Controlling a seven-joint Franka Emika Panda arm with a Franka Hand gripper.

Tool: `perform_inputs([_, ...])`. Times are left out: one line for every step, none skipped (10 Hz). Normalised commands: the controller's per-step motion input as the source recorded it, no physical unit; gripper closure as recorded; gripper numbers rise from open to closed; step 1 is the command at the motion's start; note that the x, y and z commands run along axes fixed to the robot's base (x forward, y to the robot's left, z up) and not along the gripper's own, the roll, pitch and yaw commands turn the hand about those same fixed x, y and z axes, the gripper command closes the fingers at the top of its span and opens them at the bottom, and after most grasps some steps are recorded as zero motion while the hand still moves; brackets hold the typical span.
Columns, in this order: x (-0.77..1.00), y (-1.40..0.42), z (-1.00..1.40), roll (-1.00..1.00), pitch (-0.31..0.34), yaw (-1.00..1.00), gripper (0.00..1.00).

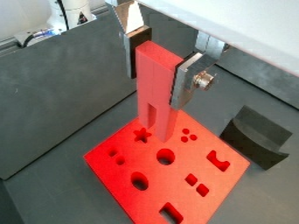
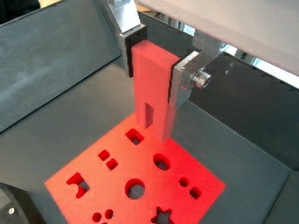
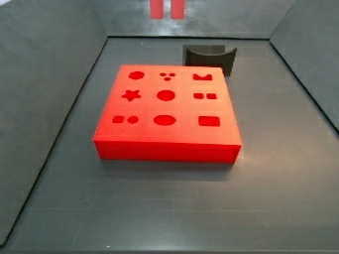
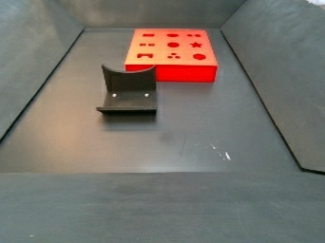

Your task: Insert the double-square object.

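Observation:
My gripper (image 1: 162,61) is shut on the double-square object (image 1: 156,83), a slim red peg with a slot at its lower end. The peg hangs upright above the large red block (image 1: 187,168) with shaped holes, clear of its top face. Both wrist views show this: gripper (image 2: 159,59), peg (image 2: 152,83), block (image 2: 211,188). In a side view only the peg's lower end (image 3: 155,8) shows at the far edge, behind the block (image 3: 166,139). The gripper is out of both side views.
A dark grey curved holder (image 3: 208,58) stands just behind the block; it also shows in a side view (image 4: 127,92) and a wrist view (image 1: 257,136). The block (image 4: 172,68) sits on a grey floor ringed by sloping dark walls.

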Motion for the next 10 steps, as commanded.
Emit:
perform_inputs([0.32, 0.34, -0.14, 0.01, 0.064, 0.01, 1.0])
perform_inputs([0.46, 0.43, -0.3, 0.12, 0.083, 0.03, 1.0])
perform_inputs([0.57, 0.44, -0.39, 0.16, 0.067, 0.05, 1.0])
perform_inputs([0.8, 0.37, -0.64, 0.05, 0.063, 0.07, 1.0])
perform_inputs([0.95, 0.35, -0.77, 0.03, 0.11, 0.05, 1.0])
perform_inputs([1.0, 0.29, -0.78, 0.0, 0.1, 0.0, 1.0])
perform_inputs([1.0, 0.21, -0.68, 0.0, 0.0, 0.0, 1.0])
perform_inputs([0.96, 0.06, -0.51, -0.06, -0.001, -0.09, 1.0])
perform_inputs([0.84, 0.03, -0.33, -0.12, -0.049, -0.15, 1.0])
perform_inputs([0.75, 0.0, -0.27, -0.11, -0.076, -0.23, 1.0])
